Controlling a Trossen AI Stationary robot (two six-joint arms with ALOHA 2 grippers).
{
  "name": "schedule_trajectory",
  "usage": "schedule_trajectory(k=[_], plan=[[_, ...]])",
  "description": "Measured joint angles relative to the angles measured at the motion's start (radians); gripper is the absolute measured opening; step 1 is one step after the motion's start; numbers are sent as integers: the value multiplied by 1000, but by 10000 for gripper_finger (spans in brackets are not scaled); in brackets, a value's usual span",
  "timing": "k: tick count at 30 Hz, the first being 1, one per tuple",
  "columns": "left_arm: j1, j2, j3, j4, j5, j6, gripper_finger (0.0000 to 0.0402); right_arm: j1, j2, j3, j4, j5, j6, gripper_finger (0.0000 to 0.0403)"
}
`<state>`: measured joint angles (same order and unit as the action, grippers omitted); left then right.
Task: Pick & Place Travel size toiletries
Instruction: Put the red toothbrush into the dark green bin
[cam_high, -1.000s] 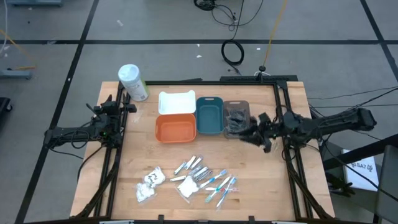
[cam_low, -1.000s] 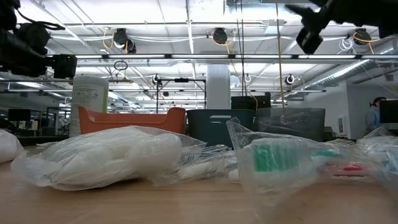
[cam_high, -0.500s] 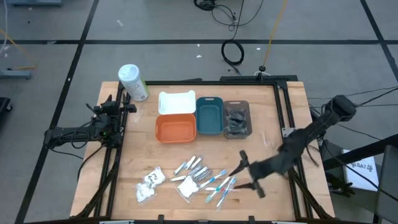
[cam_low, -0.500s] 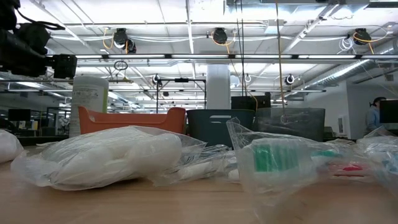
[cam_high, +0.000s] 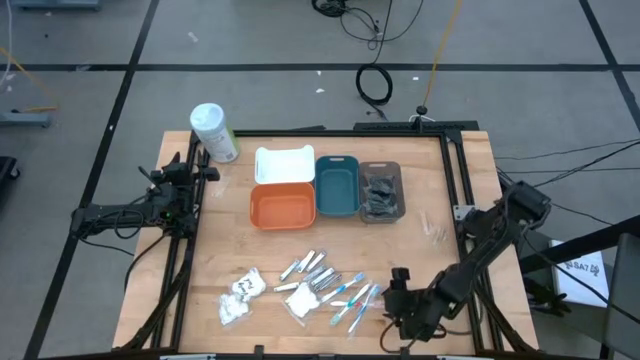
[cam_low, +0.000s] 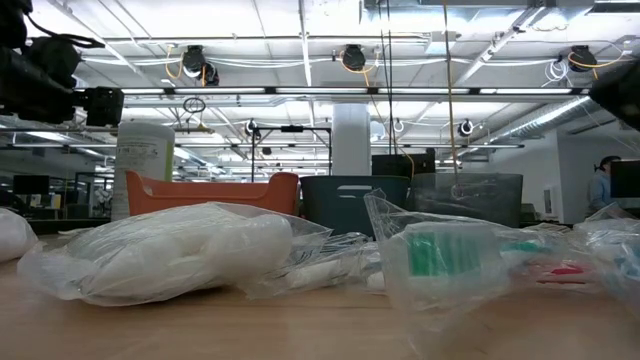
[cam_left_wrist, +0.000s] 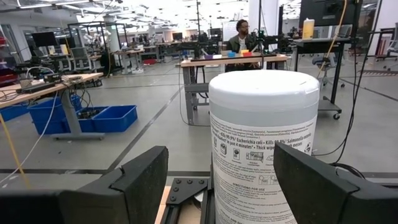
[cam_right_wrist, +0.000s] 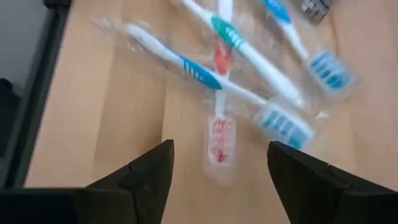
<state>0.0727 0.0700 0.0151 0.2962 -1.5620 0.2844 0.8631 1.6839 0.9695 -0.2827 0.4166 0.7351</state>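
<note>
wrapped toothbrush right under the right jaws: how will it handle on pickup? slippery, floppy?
Probably slippery: the red-handled toothbrush sits in a loose clear wrapper, so the right gripper, jaws open above it, may pinch film first. Likely light and stiff, a slim handle. It lies among other toothbrushes, so lifting it may drag neighbours.

Trays (cam_high: 283, 205) in a row mid-table, toiletries (cam_high: 320, 285) scattered before them, bottle (cam_high: 213, 132) at back left corner.

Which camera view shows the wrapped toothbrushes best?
The right wrist view: wrapped toothbrushes fill it, beyond the open right gripper. High view shows them tiny; low view mostly one brush head up close; left wrist none.
</note>
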Motion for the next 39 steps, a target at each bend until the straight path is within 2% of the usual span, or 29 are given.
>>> schedule_trajectory(k=[7,15,29,35,39], plan=[[0,0,0,0,0,0,285,5,100,0,104,-3,12,242],[0,0,0,0,0,0,285,-11,129,0,102,-3,8,224],[0,0,0,0,0,0,285,-86,126,0,100,-4,-18,132],[0,0,0,0,0,0,285,-108,124,0,102,-78,-23,96],[0,0,0,0,0,0,285,-110,124,0,102,-77,-30,76]])
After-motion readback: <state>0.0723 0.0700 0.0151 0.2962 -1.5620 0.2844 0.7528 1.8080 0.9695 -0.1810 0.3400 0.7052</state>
